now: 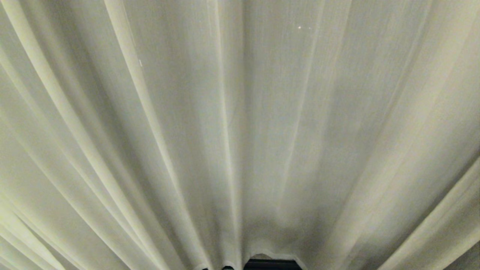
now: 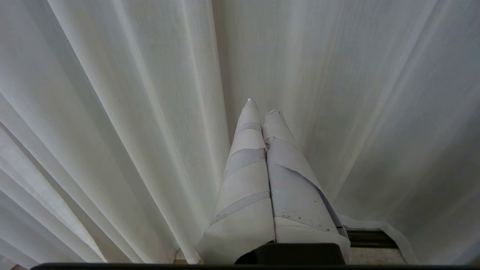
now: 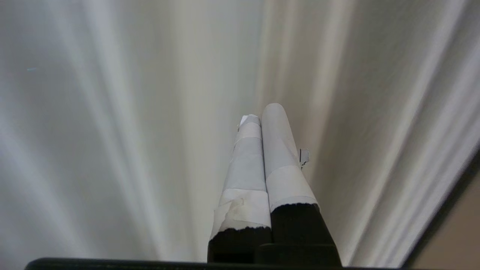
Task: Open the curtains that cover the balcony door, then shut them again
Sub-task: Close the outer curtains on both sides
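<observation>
1. head view: the curtains (image 1: 240, 131) fill nearly the whole frame, thin off-white sheer cloth in long vertical pleats, drawn closed; no arm shows here.
2. at the curtains' hem, a small dark strip (image 1: 272, 264) peeks out under the cloth; can't tell if it is the door frame or a track.
3. left wrist view: left gripper (image 2: 262, 107) points at the curtains, tape-wrapped fingers (image 2: 245, 168) pressed together, nothing between them; tips close to the cloth, contact can't be told.
4. right wrist view: right gripper (image 3: 264, 112) also faces the curtains, taped fingers (image 3: 281, 150) pressed together, empty; picture blurred.
5. beside the curtains in the right wrist view, a dark edge (image 3: 450, 210) runs along a beige surface (image 3: 461, 240).
</observation>
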Controlling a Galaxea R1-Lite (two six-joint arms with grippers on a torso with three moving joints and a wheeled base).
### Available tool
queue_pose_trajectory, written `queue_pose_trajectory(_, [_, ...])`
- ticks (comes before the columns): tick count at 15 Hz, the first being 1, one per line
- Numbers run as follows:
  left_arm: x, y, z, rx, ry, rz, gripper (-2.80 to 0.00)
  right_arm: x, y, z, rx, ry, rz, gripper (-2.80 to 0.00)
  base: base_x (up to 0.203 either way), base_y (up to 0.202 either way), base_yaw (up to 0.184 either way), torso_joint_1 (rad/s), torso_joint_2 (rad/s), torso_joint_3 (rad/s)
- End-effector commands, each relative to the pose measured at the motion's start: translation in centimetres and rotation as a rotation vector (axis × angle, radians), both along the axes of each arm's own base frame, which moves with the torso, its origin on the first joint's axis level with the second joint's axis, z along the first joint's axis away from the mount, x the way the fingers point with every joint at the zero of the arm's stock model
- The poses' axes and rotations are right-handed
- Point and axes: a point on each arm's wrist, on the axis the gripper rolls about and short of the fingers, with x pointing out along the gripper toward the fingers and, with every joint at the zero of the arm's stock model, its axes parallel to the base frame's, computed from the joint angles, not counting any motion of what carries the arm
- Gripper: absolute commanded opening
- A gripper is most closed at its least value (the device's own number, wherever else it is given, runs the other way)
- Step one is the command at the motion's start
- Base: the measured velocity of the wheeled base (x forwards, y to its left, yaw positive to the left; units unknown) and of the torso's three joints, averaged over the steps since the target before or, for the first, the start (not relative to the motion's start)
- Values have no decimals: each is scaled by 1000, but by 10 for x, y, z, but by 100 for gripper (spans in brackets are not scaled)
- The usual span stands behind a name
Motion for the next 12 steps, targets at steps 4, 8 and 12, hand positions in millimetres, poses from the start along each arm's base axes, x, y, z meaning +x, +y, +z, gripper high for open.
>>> queue_pose_trajectory(4, [0,0,0,0,-2,0,-280,23,-16,12,31,52,-49,0,0,0,0,0,0,0])
queue_pose_trajectory(8, [0,0,0,0,-1,0,-280,23,-18,21,21,39,-86,0,0,0,0,0,0,0])
queue_pose_trajectory(12, [0,0,0,-1,-1,0,-280,27,-22,27,22,35,-109,0,0,0,0,0,0,0])
